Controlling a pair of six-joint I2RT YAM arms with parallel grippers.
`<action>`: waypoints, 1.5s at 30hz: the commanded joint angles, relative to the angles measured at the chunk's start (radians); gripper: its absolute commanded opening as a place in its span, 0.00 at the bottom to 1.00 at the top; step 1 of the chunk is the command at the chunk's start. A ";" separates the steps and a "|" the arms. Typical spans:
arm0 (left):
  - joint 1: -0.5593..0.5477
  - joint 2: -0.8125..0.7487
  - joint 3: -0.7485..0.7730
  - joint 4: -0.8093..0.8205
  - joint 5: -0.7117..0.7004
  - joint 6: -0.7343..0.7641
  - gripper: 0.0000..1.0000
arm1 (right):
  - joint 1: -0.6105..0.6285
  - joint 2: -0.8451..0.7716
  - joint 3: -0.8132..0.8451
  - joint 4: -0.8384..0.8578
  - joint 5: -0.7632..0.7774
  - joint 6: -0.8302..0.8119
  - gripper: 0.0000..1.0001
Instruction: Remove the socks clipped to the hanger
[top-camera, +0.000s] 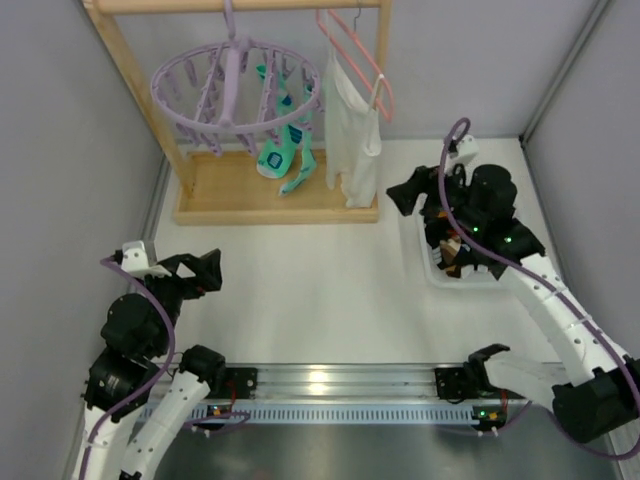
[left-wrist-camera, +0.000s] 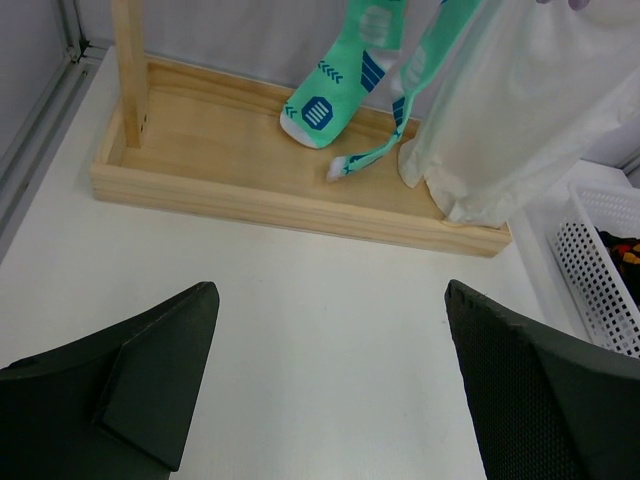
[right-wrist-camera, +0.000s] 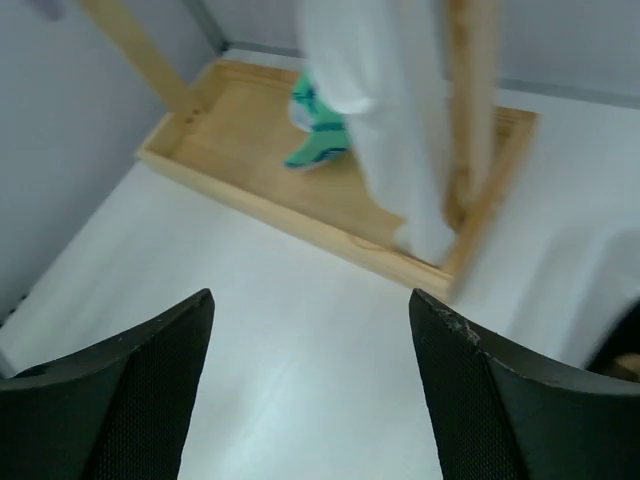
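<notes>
The lavender hanger (top-camera: 230, 85) hangs from the wooden rail at the back. Two teal socks (top-camera: 275, 150) hang clipped to its right side, one foot-shaped (left-wrist-camera: 335, 85) and one a narrow strip (left-wrist-camera: 400, 115). One teal sock (right-wrist-camera: 320, 140) also shows in the right wrist view. My left gripper (top-camera: 208, 272) (left-wrist-camera: 330, 300) stands open over bare table at the near left, well short of the rack. Open too, my right gripper (top-camera: 403, 195) (right-wrist-camera: 310, 305) hovers at the left rim of the white basket (top-camera: 425, 270), and nothing sits between its fingers. Dark and orange socks (top-camera: 455, 250) lie in the basket.
A white garment (top-camera: 352, 130) on a pink wire hanger (top-camera: 355, 50) hangs just right of the socks. The wooden rack's base tray (top-camera: 230, 200) and posts (top-camera: 140, 90) stand at the back. Grey walls close in on both sides.
</notes>
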 joint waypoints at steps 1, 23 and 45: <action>0.004 -0.004 -0.011 0.030 -0.028 -0.010 0.98 | 0.211 0.014 -0.042 0.314 -0.058 0.045 0.75; 0.004 -0.008 -0.011 0.031 -0.017 -0.012 0.98 | 0.494 0.954 0.394 0.829 0.676 0.021 0.71; 0.001 -0.035 -0.013 0.033 0.009 -0.014 0.98 | 0.413 1.384 0.828 0.886 0.771 -0.097 0.37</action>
